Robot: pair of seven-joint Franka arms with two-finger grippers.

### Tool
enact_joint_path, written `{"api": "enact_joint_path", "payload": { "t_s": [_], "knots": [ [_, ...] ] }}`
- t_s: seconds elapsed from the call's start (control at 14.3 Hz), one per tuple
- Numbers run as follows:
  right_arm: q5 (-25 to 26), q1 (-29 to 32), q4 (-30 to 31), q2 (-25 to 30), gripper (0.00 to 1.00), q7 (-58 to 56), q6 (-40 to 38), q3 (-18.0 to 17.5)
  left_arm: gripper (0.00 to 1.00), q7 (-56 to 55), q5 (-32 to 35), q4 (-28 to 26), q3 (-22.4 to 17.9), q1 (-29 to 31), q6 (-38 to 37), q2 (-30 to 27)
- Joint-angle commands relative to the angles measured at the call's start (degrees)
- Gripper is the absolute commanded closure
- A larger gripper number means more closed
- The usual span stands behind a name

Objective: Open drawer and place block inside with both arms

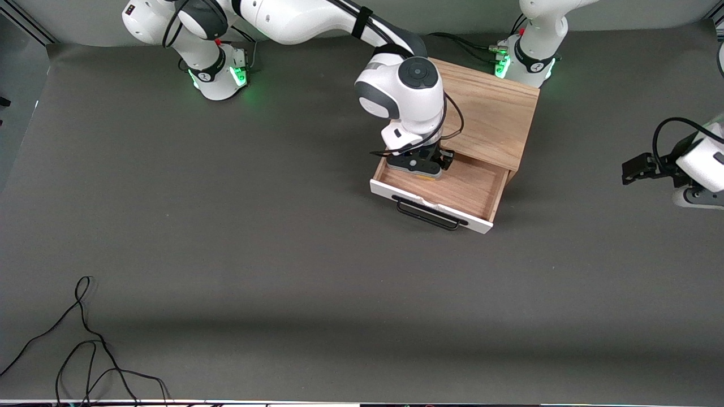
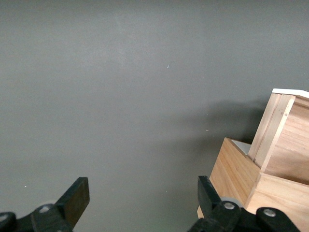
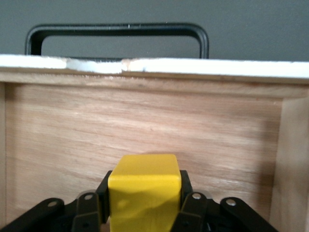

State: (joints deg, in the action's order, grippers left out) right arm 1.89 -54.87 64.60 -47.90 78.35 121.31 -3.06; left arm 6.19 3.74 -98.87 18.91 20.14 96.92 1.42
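Observation:
The drawer [image 1: 472,192] stands pulled out of the light oak box [image 1: 489,118], its white front and black wire handle [image 1: 428,215] toward the front camera. My right gripper [image 1: 421,168] is down inside the drawer, shut on the yellow block [image 3: 144,191]. In the right wrist view the block sits between the fingers just above the wood floor, facing the drawer's front wall [image 3: 145,116] and handle [image 3: 116,31]. In the front view the block is almost hidden under the hand. My left gripper [image 1: 626,169] waits open and empty over the table at the left arm's end.
The left wrist view shows its open gripper [image 2: 142,203] over bare grey mat, with the oak box [image 2: 234,174] and the drawer's side [image 2: 285,140] beside it. A loose black cable [image 1: 85,345] lies near the front edge at the right arm's end.

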Motion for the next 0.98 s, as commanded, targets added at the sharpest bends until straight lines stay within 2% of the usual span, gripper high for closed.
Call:
{"api": "enact_joint_path", "payload": {
  "t_s": [0.0, 0.21, 0.35, 0.42, 0.49, 0.56, 0.63, 0.7, 0.77, 0.91],
  "knots": [
    [1.63, -0.94, -2.29, -2.20, 0.61, 2.42, 0.86, 0.87, 0.00, 1.54, -0.14, -2.99, 0.17, -0.09, 0.91, -4.41],
    [1.80, -0.94, -2.29, -2.37, 0.54, 2.60, 1.30, 0.87, 0.00, 1.01, -0.49, -0.46, 0.43, -1.06, -1.89, -4.07],
    [1.89, -0.94, -2.38, -2.29, 0.26, 2.77, 1.30, 0.87, 0.00, 1.37, -0.58, 0.78, 0.34, -0.89, -2.44, -3.80],
    [1.98, -0.94, -2.38, -2.29, 0.00, 2.77, 1.30, 0.95, 0.00, 1.37, -0.58, 1.31, 0.34, -0.80, -2.52, -3.80],
    [2.67, -0.94, -2.55, -2.29, 0.00, 2.60, 1.30, 0.95, 0.00, 1.45, -0.67, 1.66, -0.53, -2.11, -2.52, -3.45],
    [3.38, -0.94, -2.55, -2.29, 0.00, 2.60, 1.30, 0.95, 0.00, 1.19, -0.67, 2.01, -4.97, -7.43, -2.26, -3.10],
    [3.38, -0.85, -2.73, -2.20, 0.00, 2.51, 1.30, 0.95, 0.00, 0.93, -0.67, 2.97, -12.76, -14.96, -2.35, -2.40],
    [3.38, -0.85, -2.82, -1.94, 0.00, 2.33, 1.21, 0.95, 0.00, 0.84, -0.67, 3.85, -18.24, -20.43, -2.43, -2.04],
    [3.38, -0.59, -2.99, -1.50, 0.00, 2.16, 0.69, 1.04, 0.00, 0.67, -0.67, 4.38, -19.77, -22.58, -2.44, -1.52],
    [3.38, 0.02, -2.99, 0.16, 0.00, 1.63, -0.45, 1.22, 0.00, 0.49, -0.67, 4.57, -19.79, -23.04, -2.44, -1.25]
  ]
}}
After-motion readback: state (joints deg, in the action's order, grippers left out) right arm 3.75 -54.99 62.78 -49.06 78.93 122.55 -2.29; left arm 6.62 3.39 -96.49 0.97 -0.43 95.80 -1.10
